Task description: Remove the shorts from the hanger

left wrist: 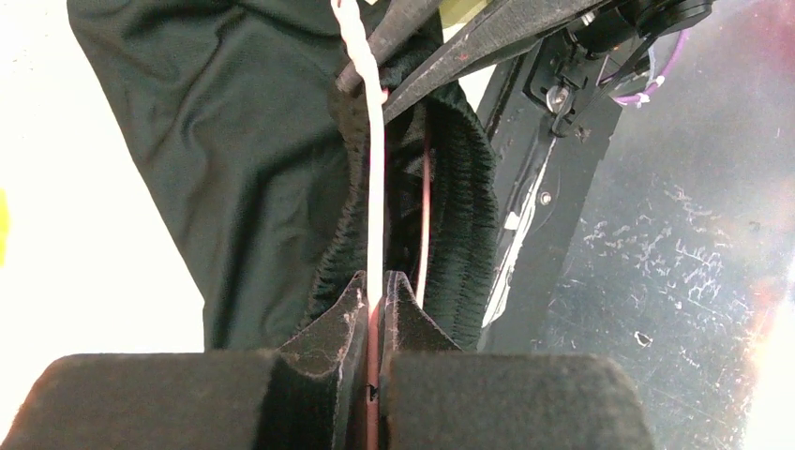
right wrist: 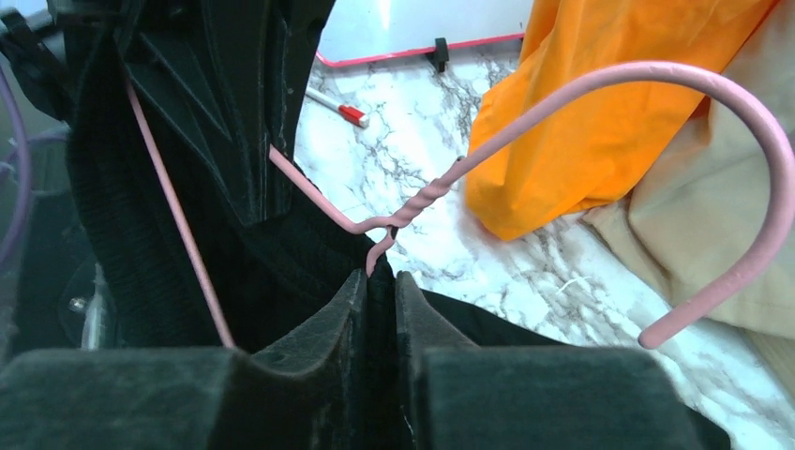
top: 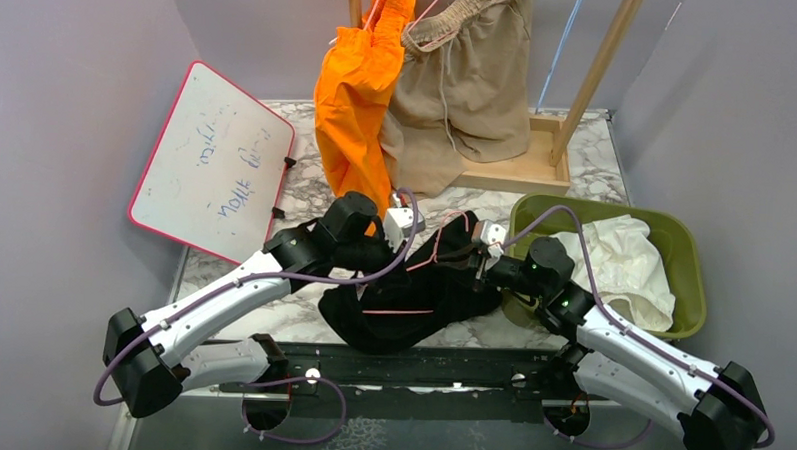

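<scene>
Clenches the left gripper (left wrist: 374, 286) on the wire of the pink hanger (right wrist: 600, 89) and the right gripper (right wrist: 380, 281) on the fabric of the black shorts (top: 442, 287), just left of the green bin (top: 691, 285). Inside the bin, white shorts (top: 623, 268); behind it, orange shorts (top: 354, 103) and tan shorts (top: 469, 87) hanging.

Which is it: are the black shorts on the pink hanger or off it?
On it: wire of the pink hanger runs through the gathered waist of the black shorts in both wrist views.
</scene>
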